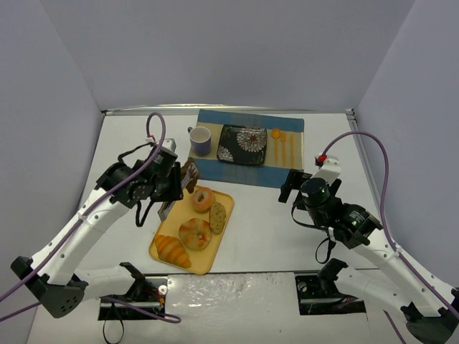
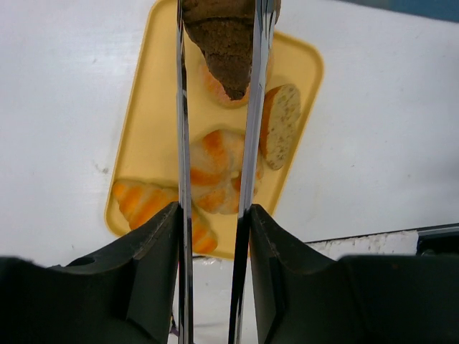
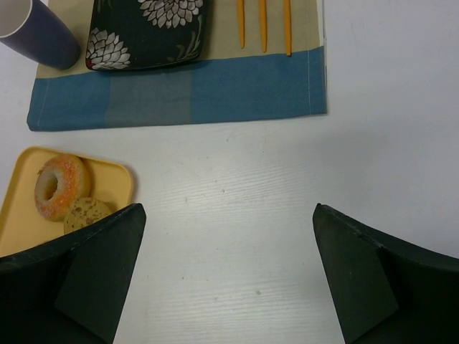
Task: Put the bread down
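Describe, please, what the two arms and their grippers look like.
The left arm and right arm have white links, black joints and a purple cable each. The left gripper carries long thin metal blades; the right gripper has broad black wedge fingers.

Bright even light, soft shadows, sharp pics, wrist-cam foreground blurry

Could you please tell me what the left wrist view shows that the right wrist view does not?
Only the left wrist view: the bread clamped in the left gripper, the croissant and a twisted glazed bun. Only the right wrist view: the cup, plate and cutlery. Both: the tray, the placemat, the cookie, the table, and the ring bread, mostly hidden in the left view.
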